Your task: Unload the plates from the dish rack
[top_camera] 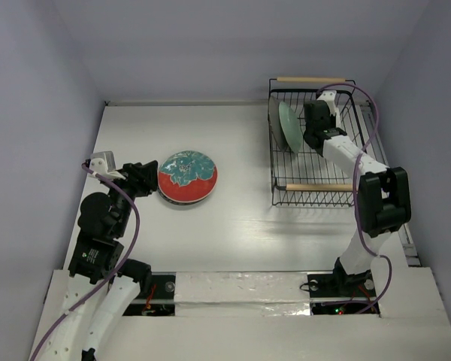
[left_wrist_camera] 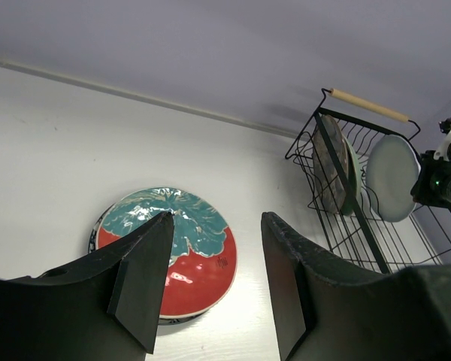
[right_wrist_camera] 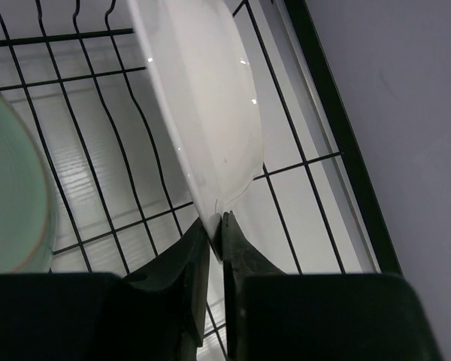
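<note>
The black wire dish rack with wooden handles stands at the back right. A pale mint green plate stands upright in it, with a dark plate beside it. My right gripper is inside the rack, shut on the rim of the plain white plate; its fingertips pinch the edge. The teal-and-red plate lies flat on the table on top of another plate. My left gripper is open and empty just left of it, also in the left wrist view.
The table is white, with lilac walls close on the left, back and right. The rack sits near the right wall and back wall. The right arm reaches over the rack's right side.
</note>
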You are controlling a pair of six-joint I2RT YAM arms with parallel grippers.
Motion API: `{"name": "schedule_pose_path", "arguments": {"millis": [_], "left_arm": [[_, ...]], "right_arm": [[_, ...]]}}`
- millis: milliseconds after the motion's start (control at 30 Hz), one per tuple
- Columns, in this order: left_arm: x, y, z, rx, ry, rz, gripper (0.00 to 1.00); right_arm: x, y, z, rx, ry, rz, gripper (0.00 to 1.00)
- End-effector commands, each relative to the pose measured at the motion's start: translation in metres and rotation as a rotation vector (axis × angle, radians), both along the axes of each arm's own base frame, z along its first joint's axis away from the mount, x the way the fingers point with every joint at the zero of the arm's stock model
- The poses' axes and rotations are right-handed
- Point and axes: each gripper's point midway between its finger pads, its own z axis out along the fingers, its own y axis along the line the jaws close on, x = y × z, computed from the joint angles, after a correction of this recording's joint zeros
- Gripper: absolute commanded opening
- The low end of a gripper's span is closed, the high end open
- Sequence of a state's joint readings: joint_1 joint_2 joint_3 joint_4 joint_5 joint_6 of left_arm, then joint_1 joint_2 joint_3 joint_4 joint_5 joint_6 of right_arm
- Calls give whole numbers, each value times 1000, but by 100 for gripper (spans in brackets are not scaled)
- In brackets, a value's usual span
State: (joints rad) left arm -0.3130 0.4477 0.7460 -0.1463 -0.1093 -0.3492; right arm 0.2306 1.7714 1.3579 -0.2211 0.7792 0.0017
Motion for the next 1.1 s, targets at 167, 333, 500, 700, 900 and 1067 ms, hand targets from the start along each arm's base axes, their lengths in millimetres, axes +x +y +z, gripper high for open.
{"name": "schedule_pose_path", "arguments": {"millis": [167,333,500,700,900,1067], "left_arm": [[1,-2,11,-10,-44,-6,47],[1,-2,11,-10,-44,-6,47],[1,-2,10,-11,-43,-6,47],[2,-2,10,-10,-40,-6,47],[4,-3,7,-7,-31,-8,47],[4,-3,7,-8,-29,-8,47]], "right_arm": [[9,4,49,98,-202,-48,0],[-1,5,85,144,-302,-30,0],[-14,9,125,209,-403,8,0],[-31,13,155,307,-497,45,0],[-38,19,158,402,-550,93,0],[-33,34,138,511,-521,158,0]]}}
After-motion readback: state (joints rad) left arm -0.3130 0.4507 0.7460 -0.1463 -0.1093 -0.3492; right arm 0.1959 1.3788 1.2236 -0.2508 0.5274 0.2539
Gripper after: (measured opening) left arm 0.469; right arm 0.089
